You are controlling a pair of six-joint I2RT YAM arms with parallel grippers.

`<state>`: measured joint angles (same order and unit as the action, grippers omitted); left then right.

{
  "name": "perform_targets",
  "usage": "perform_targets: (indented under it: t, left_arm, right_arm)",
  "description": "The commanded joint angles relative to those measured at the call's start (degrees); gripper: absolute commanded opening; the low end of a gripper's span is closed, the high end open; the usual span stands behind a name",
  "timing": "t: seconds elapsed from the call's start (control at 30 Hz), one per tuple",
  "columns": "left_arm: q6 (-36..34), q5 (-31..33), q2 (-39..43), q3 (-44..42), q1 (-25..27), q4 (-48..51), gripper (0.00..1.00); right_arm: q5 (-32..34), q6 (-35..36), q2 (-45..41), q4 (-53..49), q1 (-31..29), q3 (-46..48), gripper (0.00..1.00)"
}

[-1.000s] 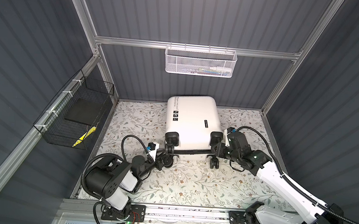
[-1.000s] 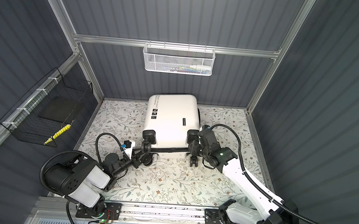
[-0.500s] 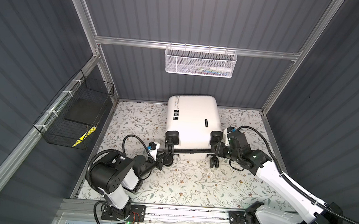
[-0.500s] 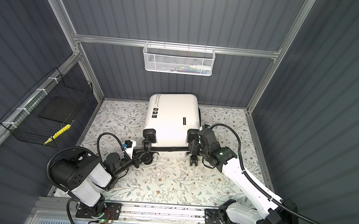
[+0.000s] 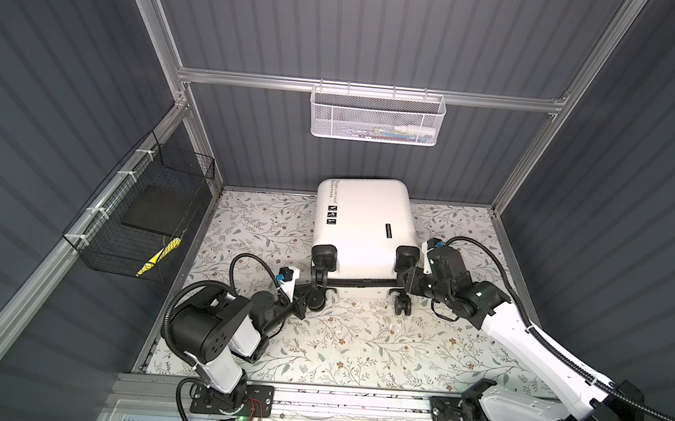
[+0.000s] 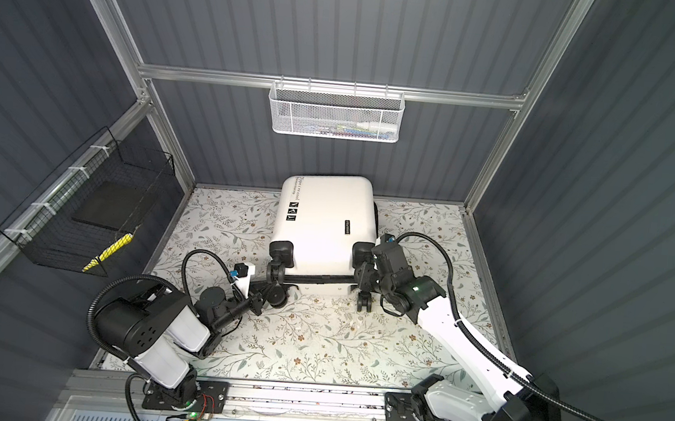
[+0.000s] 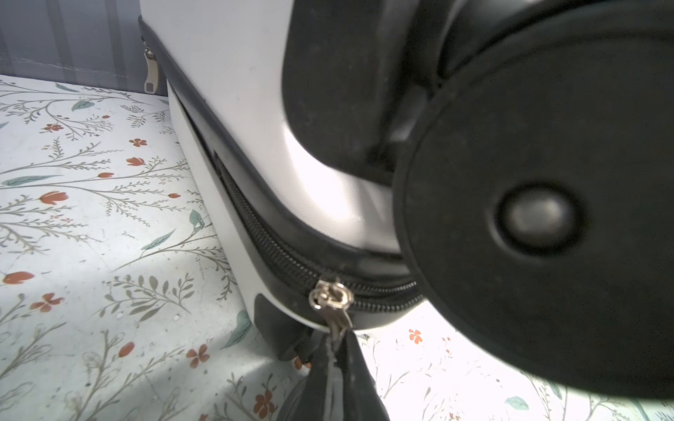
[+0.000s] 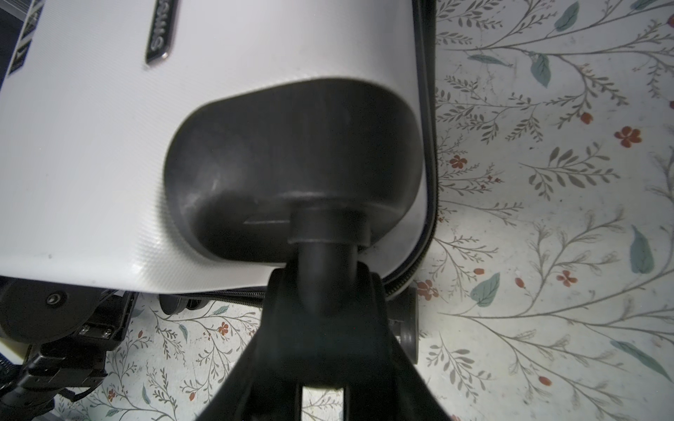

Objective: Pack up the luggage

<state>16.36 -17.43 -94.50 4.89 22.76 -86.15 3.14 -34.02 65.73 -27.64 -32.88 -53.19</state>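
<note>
i see the small white hard-shell suitcase [image 5: 362, 222] lying flat with its lid down at the back middle of the floral-print tabletop [image 5: 357, 346]. its black wheels point toward the arm bases, and it looks the same in both top views.

the left gripper [image 7: 337, 340] sits low at the suitcase's near left corner. its fingers are pinched tight on the small silver metal zipper pull [image 7: 333, 304], which hangs from the black zipper track just beside the round black wheel [image 7: 539, 218] that fills much of the left wrist view.

the right gripper [image 8: 322, 291] is at the near right corner. its two black fingers are clamped on either side of the black caster stem [image 8: 324, 255], which comes out of the dark wheel housing. in a top view that gripper [image 5: 402, 286] is pressed against the same corner.

a white mesh basket [image 5: 375, 117] hangs on the back rail and a black wire basket [image 5: 148, 211] on the left wall, both well apart from the suitcase.
</note>
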Motion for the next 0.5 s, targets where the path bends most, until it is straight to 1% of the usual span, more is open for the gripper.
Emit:
perform_targets:
  t: [0.0, 0.1, 0.2, 0.27, 0.37, 0.47]
  left_arm:
    - [0.59, 2.16, 0.52, 1.16, -0.5, -1.39, 0.1]
    - [0.6, 2.38, -0.11, 1.49, -0.53, -1.39, 0.14]
    - [0.58, 2.85, -0.56, 1.87, -0.53, -1.39, 0.25]
    - [0.6, 3.08, -0.62, 2.13, -0.53, -1.41, 0.28]
    - [0.38, 3.14, -0.75, 2.29, -0.53, -1.39, 0.3]
    - [0.5, 2.79, -0.77, 2.39, -0.53, -1.39, 0.26]
  right_arm:
    - [-2.03, 0.82, 0.44, -4.07, -0.31, 1.51, 0.1]
    - [-1.97, 0.96, 0.32, -4.23, -0.34, 1.51, 0.1]
    - [-1.99, 0.85, 0.26, -4.18, -0.34, 1.55, 0.1]
    - [-2.02, 0.76, 0.28, -4.01, -0.34, 1.63, 0.1]
    - [-2.25, 0.84, 0.36, -4.04, -0.33, 1.6, 0.1]
    - [-2.24, 0.79, 0.31, -3.85, -0.34, 1.69, 0.09]
